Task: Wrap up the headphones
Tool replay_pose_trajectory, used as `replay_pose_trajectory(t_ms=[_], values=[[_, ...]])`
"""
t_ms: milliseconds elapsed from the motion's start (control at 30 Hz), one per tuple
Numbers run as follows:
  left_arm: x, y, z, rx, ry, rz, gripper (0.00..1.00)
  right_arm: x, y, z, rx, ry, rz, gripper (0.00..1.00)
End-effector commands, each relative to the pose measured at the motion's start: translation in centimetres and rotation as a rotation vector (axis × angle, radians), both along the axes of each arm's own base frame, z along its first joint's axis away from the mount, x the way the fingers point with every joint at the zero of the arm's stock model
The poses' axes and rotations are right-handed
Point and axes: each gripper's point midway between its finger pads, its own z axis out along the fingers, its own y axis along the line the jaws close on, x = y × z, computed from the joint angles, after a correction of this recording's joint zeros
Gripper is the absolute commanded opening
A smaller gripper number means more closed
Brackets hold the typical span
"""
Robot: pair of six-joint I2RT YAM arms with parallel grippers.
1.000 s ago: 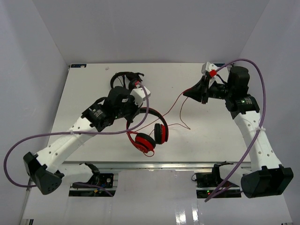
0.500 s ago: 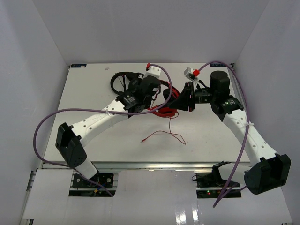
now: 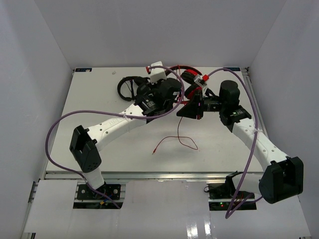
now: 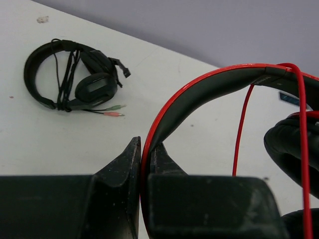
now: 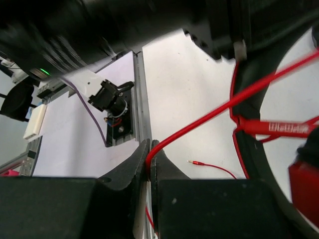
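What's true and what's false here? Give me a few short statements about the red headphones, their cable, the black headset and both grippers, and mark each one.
1. The left gripper is shut on the headband of the glossy red over-ear headphones. True.
2. The right gripper is open and holds nothing. False: it is shut on the thin red cable.
3. The black headphones lie on the white table, apart from both grippers. True.
4. The cable's plug is pinched in the left gripper. False: it lies loose on the table.
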Motion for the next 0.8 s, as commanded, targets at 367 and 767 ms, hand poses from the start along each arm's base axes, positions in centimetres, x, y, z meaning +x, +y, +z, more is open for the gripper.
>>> replay_pose_trajectory(t_ms=[367,767], values=[[-1.4,2.6,13.9,-0.658,-0.228,0.057,0.00,-0.1,-0.3,-0.3,0.014,-0.183,-0.057,0.24],[-0.7,2.7,15.6,-0.588,-0.248,0.067,0.00,-1.3,-0.5,0.1,0.049,-0.328,-0.004,0.60]])
